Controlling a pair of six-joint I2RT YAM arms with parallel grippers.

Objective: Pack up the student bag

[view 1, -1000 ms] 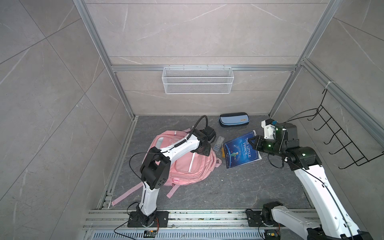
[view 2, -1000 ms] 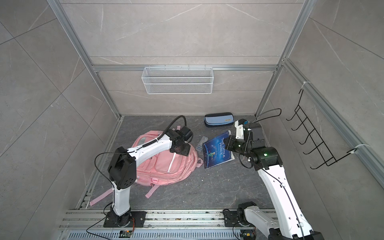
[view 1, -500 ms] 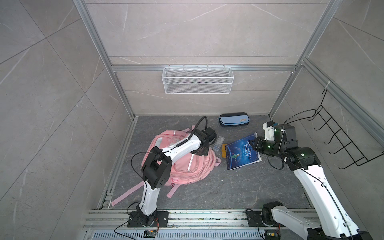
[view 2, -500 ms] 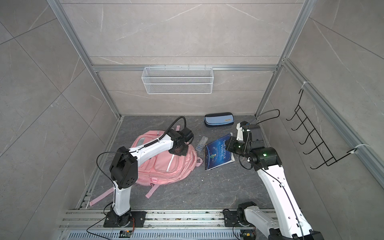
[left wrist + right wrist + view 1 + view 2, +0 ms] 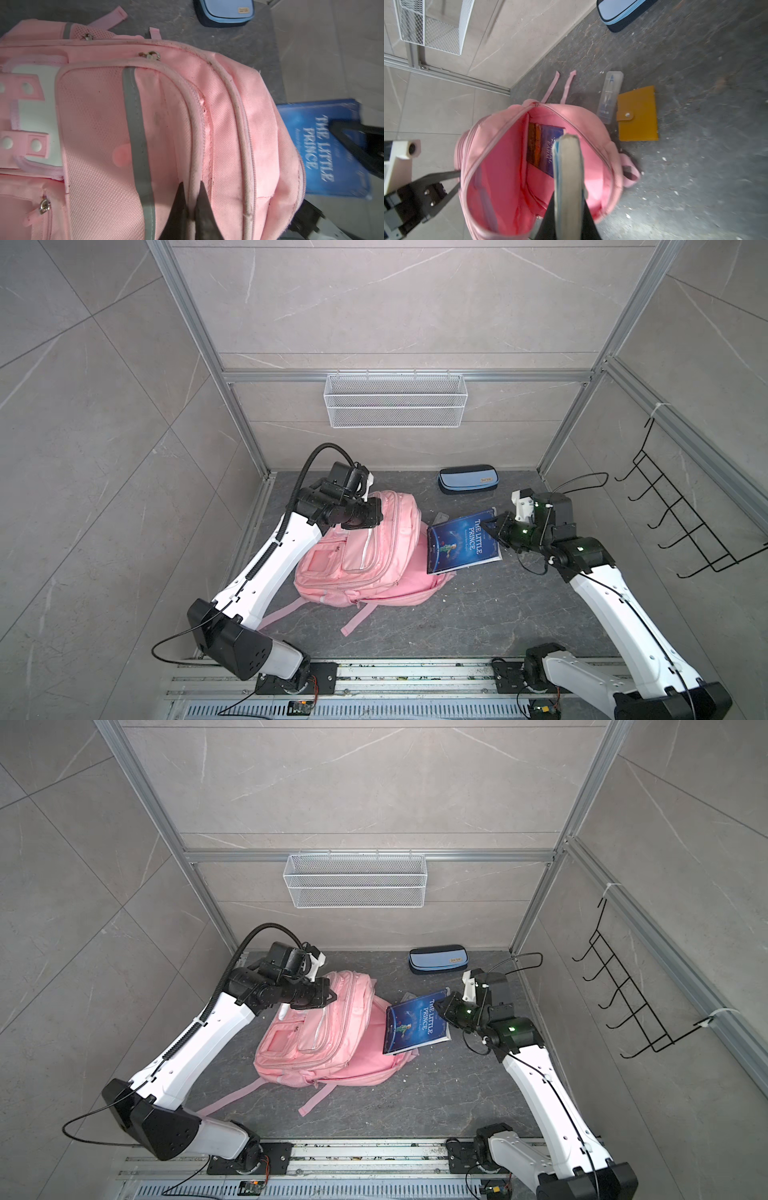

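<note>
The pink student bag (image 5: 361,564) (image 5: 320,1048) lies on the dark floor, its main compartment gaping toward the right arm. My left gripper (image 5: 376,510) (image 5: 192,185) is shut on a piped seam of the bag's top edge (image 5: 195,145) and holds it up. My right gripper (image 5: 486,526) (image 5: 569,195) is shut on a blue book, "The Little Prince" (image 5: 461,543) (image 5: 320,149), held on edge at the bag's mouth (image 5: 500,166). Another book (image 5: 544,143) shows inside the bag.
A blue pencil case (image 5: 467,479) (image 5: 623,10) lies near the back wall. A clear pen box (image 5: 610,95) and a yellow snap wallet (image 5: 637,116) lie beside the bag. A wire basket (image 5: 395,406) hangs on the back wall, a black hook rack (image 5: 681,522) on the right wall.
My left gripper has shut on the bag's seam and drawn the top edge up and leftward. The right gripper has carried the book left, toward the bag's opening.
</note>
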